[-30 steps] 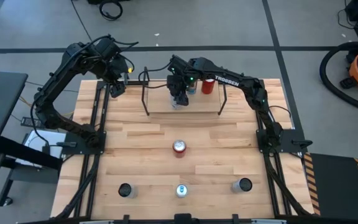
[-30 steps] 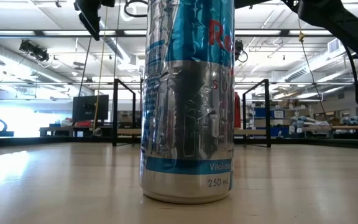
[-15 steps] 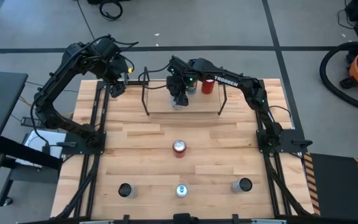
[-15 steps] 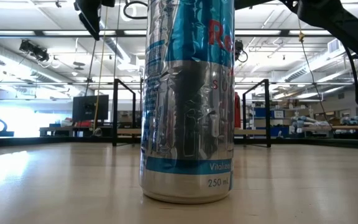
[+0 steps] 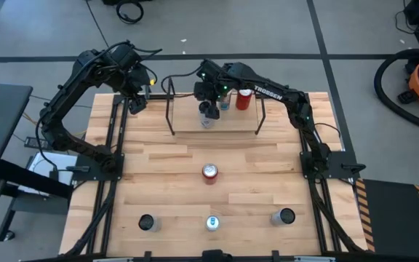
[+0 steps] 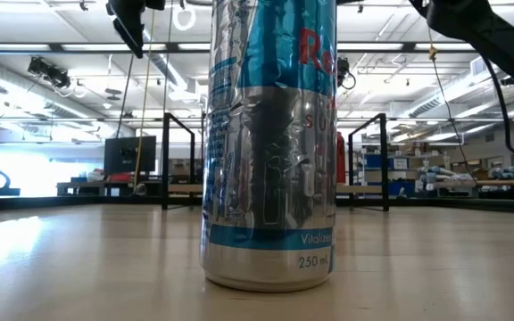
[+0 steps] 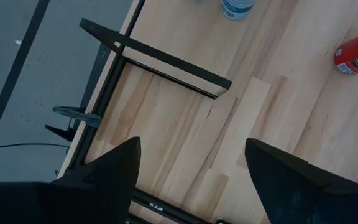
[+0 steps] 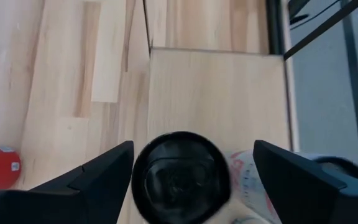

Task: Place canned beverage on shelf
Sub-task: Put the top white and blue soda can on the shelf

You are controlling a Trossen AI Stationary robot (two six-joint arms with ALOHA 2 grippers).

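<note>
Butcher-block planks cover the table [image 5: 166,175], with grey floor all around it and a long hall of ceiling lights visible behind in the low view. At the 12 o'clock end stands the shelf [image 5: 231,124], its pale board framed by two black wire uprights. On that board, toward its 9 o'clock half, stands the dark-topped can [image 5: 208,121] that the right gripper [image 5: 209,109] hangs directly over; two more cans, a pale one [image 5: 225,102] and a red one [image 5: 244,100], sit at the board's 12 o'clock edge.

The step in hand looks like the let-go after setting the can down. To do it well, I judge the arm should rise straight up until its fingers are above the can's rim before swinging anywhere, since a sideways drag could tip the can into its neighbours or off the board's edge.

In the right wrist view the claw is spread: its two dark fingers [image 8: 98,180] stand well to either side of the can's dark top [image 8: 180,177] with pale board showing in between, so it is released and grips nothing.

The left gripper [image 5: 138,102] waits near the table's 11 o'clock corner, fingers [image 7: 110,171] parted over bare wood, holding nothing.

Four other cans stand elsewhere: a red-topped one [image 5: 209,172] at the centre, and three along the 6 o'clock edge, the middle, blue-and-silver one [image 6: 270,143] filling the low view.
</note>
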